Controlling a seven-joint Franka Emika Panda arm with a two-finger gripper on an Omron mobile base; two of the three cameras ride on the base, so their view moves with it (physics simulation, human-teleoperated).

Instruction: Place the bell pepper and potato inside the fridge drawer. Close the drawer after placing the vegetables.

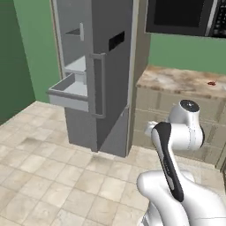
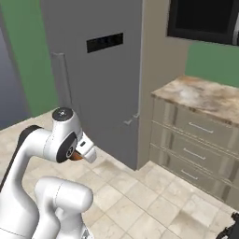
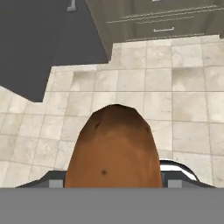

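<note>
You have a tall grey fridge (image 1: 106, 66) standing on a beige tiled floor (image 1: 53, 176), its door (image 1: 110, 88) swung open with a long vertical handle (image 1: 102, 84) and a dark panel (image 1: 116, 41) on the front. White shelves (image 1: 76, 66) sit inside. Just beside it, a marbled counter (image 1: 185, 80) tops tan cabinet drawers (image 2: 198, 144). A black microwave (image 1: 185, 16) hangs above against the green wall (image 1: 31, 39).
</note>
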